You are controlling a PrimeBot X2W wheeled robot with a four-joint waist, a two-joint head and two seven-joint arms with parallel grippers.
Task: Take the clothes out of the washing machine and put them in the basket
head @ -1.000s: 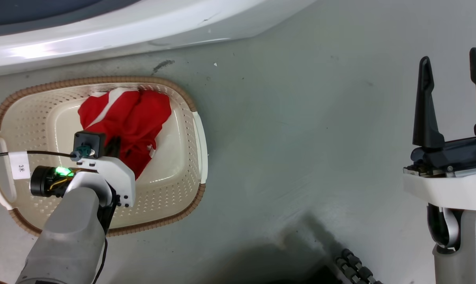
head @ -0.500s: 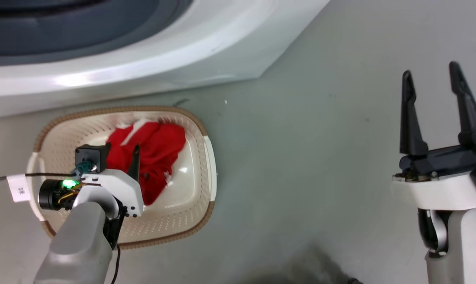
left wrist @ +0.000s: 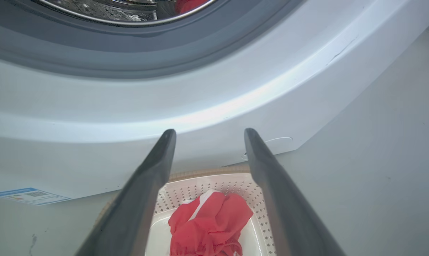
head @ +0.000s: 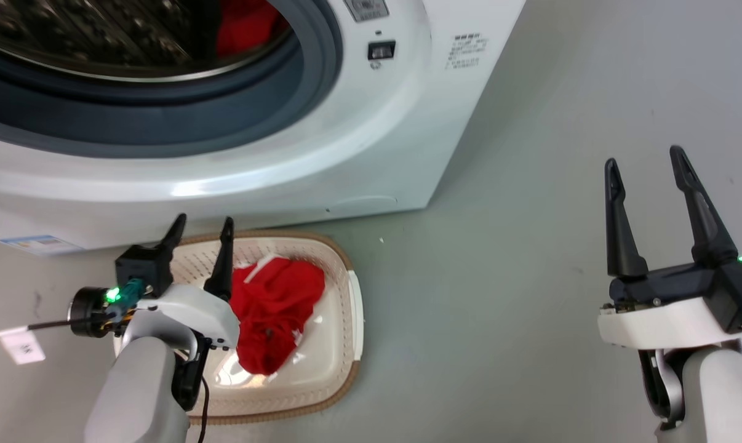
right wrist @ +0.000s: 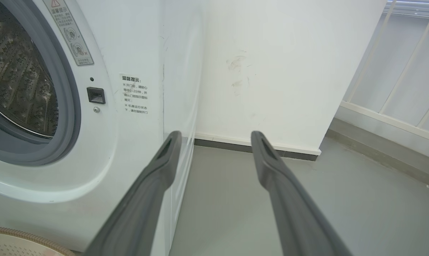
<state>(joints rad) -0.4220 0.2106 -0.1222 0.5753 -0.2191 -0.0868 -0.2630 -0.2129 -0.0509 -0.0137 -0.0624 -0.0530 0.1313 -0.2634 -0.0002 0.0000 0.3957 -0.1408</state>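
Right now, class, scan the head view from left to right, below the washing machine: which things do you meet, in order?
In order: white cable tag → left hand → red clothes → basket's right rim → right hand.

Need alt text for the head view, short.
A red garment lies in a cream basket on the floor before a white washing machine, with more red fabric inside its drum. The open, empty left hand is at the basket's left edge; the open right hand is over bare floor.

Washing machine casing: glossy white. Drum: shiny perforated steel. Basket: smooth perforated plastic. Clothes: soft matt cloth. Floor: matt grey.
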